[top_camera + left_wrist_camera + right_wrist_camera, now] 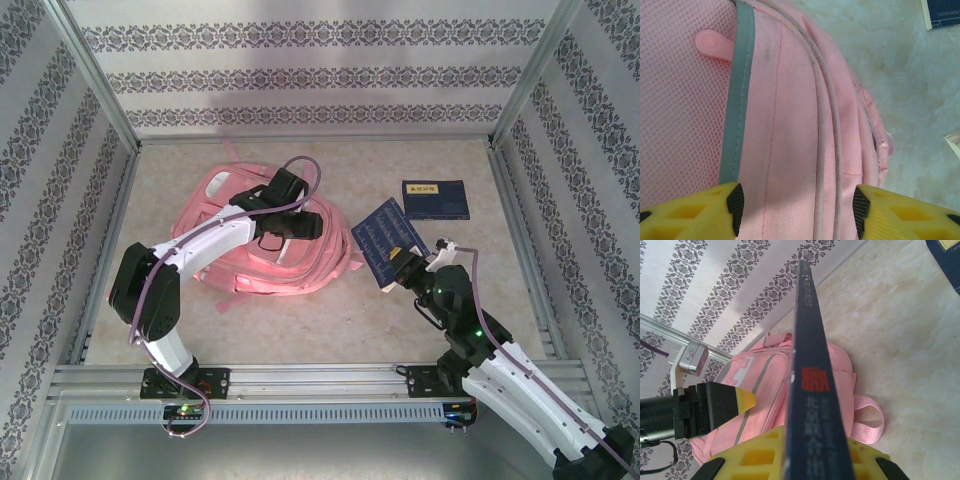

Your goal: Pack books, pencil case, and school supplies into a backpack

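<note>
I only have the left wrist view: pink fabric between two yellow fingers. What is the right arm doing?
Observer: The right gripper is shut on a navy book, holding it close to the right side of the backpack.
Operator: And the dark corner at my top right?
Observer: That is a second navy book. It lies flat on the table, label up, beyond the held one and apart from the backpack.

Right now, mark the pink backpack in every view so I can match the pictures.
Top external: backpack left of centre, under the left arm.
Left wrist: left and centre, beyond the left pincer.
Right wrist: lower left, behind the held navy book.
Shared landmark: the beige table.
</note>
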